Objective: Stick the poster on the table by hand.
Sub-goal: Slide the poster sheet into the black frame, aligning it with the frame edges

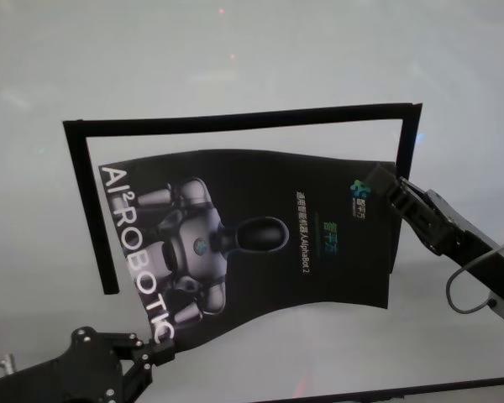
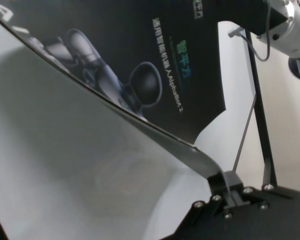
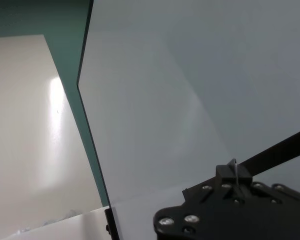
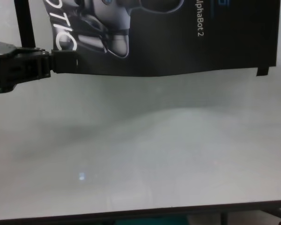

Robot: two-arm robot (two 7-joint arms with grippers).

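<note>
Above the pale table (image 1: pixel 252 59), inside a three-sided frame of black tape strips (image 1: pixel 235 120), the black AlphaBot 2 poster (image 1: pixel 260 235) hung bowed between two grippers. The left gripper (image 1: pixel 151 353) was clamped on the poster's near-left corner by the white letters. The right gripper (image 1: pixel 392 191) pinched its far-right edge.

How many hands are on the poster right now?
2. The left hand pinches the poster at its near left corner, by the white letters. The right hand grips the far right edge beside the small logo. Both are shut on the sheet, which hangs bowed above the table.
</note>
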